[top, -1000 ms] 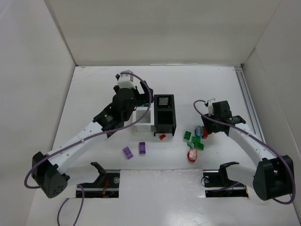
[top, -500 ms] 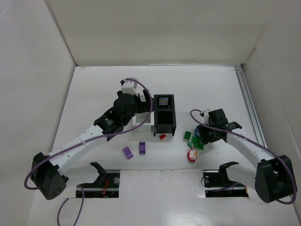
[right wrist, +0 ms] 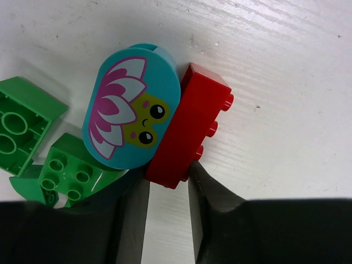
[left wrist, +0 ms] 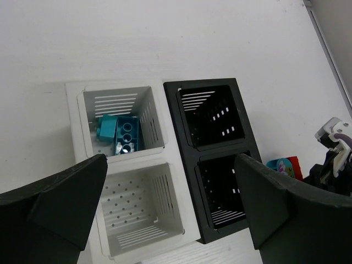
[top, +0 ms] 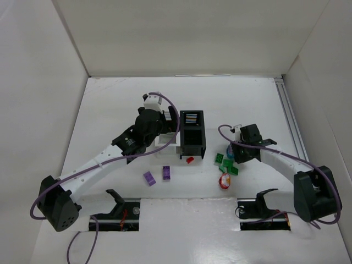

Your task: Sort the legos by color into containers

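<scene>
Red brick [right wrist: 190,127] at right gripper [right wrist: 168,190] tips.

bins [top: 191,133]: 2x2 cluster, mid-table
lego pile [top: 228,160]: right of bins
two bricks [top: 157,176]: before bins, leftward
single brick [top: 190,160]: just before bins

Red brick [right wrist: 188,127]: glossy moulded plastic, smooth, studs catching light. Teal oval piece [right wrist: 132,113]: smooth plastic, printed flower-frog face, satin sheen. Green bricks [right wrist: 67,171]: shiny plastic. Worktop [right wrist: 286,82]: white, painted, faintly streaked, brushed-looking grain. Bins: white [left wrist: 116,125] and black [left wrist: 212,116], matt slotted plastic. Teal brick [left wrist: 127,132] inside: glossy. Left claw [left wrist: 165,212] fingers [left wrist: 60,190]: dark matt plastic, slightly grainy.
</scene>
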You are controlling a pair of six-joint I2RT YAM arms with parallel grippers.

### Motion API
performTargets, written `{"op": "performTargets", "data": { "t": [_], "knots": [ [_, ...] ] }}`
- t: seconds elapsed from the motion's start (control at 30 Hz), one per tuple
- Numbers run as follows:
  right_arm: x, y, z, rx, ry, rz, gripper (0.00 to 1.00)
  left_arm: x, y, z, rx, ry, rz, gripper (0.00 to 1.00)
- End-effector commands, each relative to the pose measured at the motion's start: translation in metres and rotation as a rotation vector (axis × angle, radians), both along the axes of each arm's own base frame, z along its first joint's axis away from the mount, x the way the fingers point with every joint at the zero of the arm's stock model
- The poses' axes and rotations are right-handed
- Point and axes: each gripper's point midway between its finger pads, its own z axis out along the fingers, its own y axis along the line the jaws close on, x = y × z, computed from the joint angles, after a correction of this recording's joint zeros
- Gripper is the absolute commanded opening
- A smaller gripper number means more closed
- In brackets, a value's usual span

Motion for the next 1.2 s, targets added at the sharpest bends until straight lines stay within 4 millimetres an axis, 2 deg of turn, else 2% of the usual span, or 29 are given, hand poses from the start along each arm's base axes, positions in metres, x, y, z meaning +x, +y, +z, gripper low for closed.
{"op": "performTargets", "data": {
  "t": [0.0, 0.03, 0.3, 0.37, 0.4, 0.43, 0.47, 0.5, 0.53, 0.6, 0.63, 0.67, 0.73, 0.77, 0.8, 0.83, 0.87, 0.97, 1.0, 1.17],
  "knots": [
    [0.016, -0.002, 0.007, -0.025, -0.055, -0.009, 0.31, 0.000, 0.003, 0.018, -0.031, -0.040, 0.017, 1.00],
    [0.016, -0.001, 0.010, -0.018, -0.064, -0.018, 0.25, 0.000, 0.003, 0.018, -0.031, -0.040, 0.017, 1.00],
    [0.023, -0.003, 0.021, -0.025, -0.129, 0.000, 0.11, -0.003, -0.002, 0.017, -0.040, -0.031, -0.019, 1.00],
    [0.023, 0.007, 0.029, -0.008, -0.161, 0.069, 0.07, -0.008, -0.012, 0.023, -0.045, -0.041, -0.091, 1.00],
    [0.028, 0.011, 0.044, -0.002, -0.220, 0.115, 0.06, -0.011, -0.017, 0.023, -0.053, -0.034, -0.121, 1.00],
    [0.030, 0.014, 0.055, -0.002, -0.253, 0.139, 0.06, -0.017, -0.030, 0.034, -0.077, -0.063, -0.208, 1.00],
    [0.030, 0.018, 0.063, 0.002, -0.288, 0.162, 0.06, -0.020, -0.039, 0.037, -0.085, -0.065, -0.258, 1.00],
    [0.031, 0.024, 0.086, 0.012, -0.367, 0.201, 0.05, -0.023, -0.048, 0.034, -0.087, -0.058, -0.311, 1.00],
    [0.033, 0.029, 0.102, 0.023, -0.420, 0.221, 0.05, -0.027, -0.056, 0.040, -0.107, -0.064, -0.357, 1.00],
    [0.029, 0.050, 0.127, 0.089, -0.518, 0.305, 0.05, -0.041, -0.079, 0.051, -0.166, -0.080, -0.507, 1.00],
    [0.027, 0.056, 0.154, 0.128, -0.609, 0.324, 0.04, -0.046, -0.087, 0.055, -0.187, -0.091, -0.560, 1.00],
    [0.023, 0.069, 0.168, 0.177, -0.661, 0.370, 0.04, -0.059, -0.102, 0.060, -0.233, -0.090, -0.655, 1.00],
    [0.018, 0.078, 0.202, 0.222, -0.770, 0.410, 0.04, -0.069, -0.115, 0.066, -0.267, -0.097, -0.734, 1.00],
    [0.015, 0.082, 0.212, 0.241, -0.797, 0.427, 0.04, -0.074, -0.122, 0.067, -0.277, -0.103, -0.771, 1.00],
    [0.012, 0.090, 0.228, 0.270, -0.838, 0.455, 0.04, -0.083, -0.135, 0.070, -0.290, -0.112, -0.827, 1.00],
    [0.010, 0.094, 0.229, 0.276, -0.837, 0.468, 0.04, -0.088, -0.140, 0.070, -0.291, -0.107, -0.844, 1.00],
    [0.009, 0.097, 0.242, 0.290, -0.868, 0.476, 0.04, -0.092, -0.147, 0.072, -0.296, -0.114, -0.863, 1.00],
    [0.008, 0.114, 0.249, 0.304, -0.860, 0.529, 0.04, -0.094, -0.159, 0.078, -0.291, -0.133, -0.863, 1.00],
    [0.007, 0.115, 0.249, 0.303, -0.861, 0.532, 0.04, -0.094, -0.163, 0.073, -0.285, -0.122, -0.863, 1.00],
    [0.005, 0.125, 0.248, 0.298, -0.852, 0.563, 0.04, -0.092, -0.164, 0.082, -0.313, -0.142, -0.850, 0.98]
  ]
}}
